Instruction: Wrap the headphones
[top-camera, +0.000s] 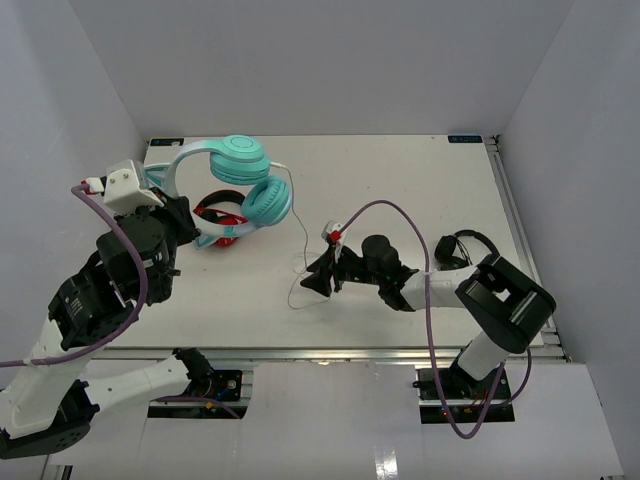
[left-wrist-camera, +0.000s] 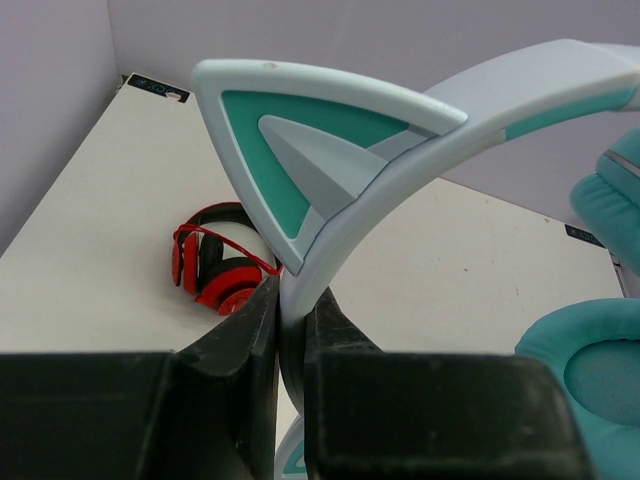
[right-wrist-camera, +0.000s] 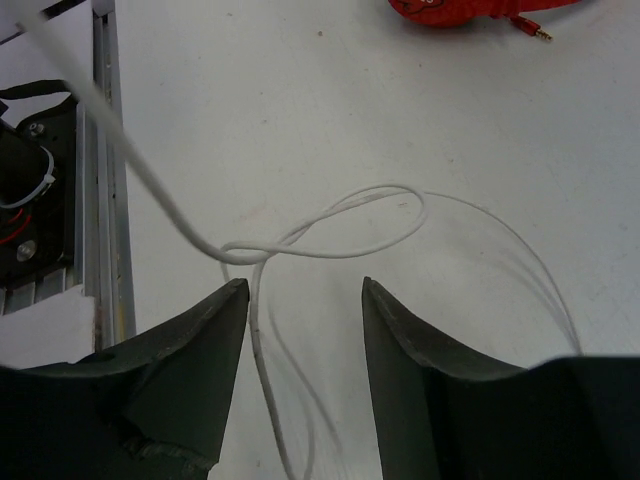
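The teal headphones (top-camera: 245, 175) hang in the air over the back left of the table, held by their pale band (left-wrist-camera: 420, 160) with a cat ear (left-wrist-camera: 290, 150). My left gripper (top-camera: 172, 215) is shut on that band (left-wrist-camera: 290, 320). The thin white cord (top-camera: 300, 235) drops from the cups to a loop on the table (right-wrist-camera: 330, 225). My right gripper (top-camera: 318, 282) is open and low over that loop; in the right wrist view the gripper (right-wrist-camera: 305, 290) has a strand of cord running between its fingers, just inside the left one.
Red-and-black headphones (top-camera: 218, 218) lie on the table under the teal pair, also in the left wrist view (left-wrist-camera: 215, 270). All-black headphones (top-camera: 470, 250) lie at the right, by the right arm. The table's near edge and rail (right-wrist-camera: 105, 150) are close to the right gripper.
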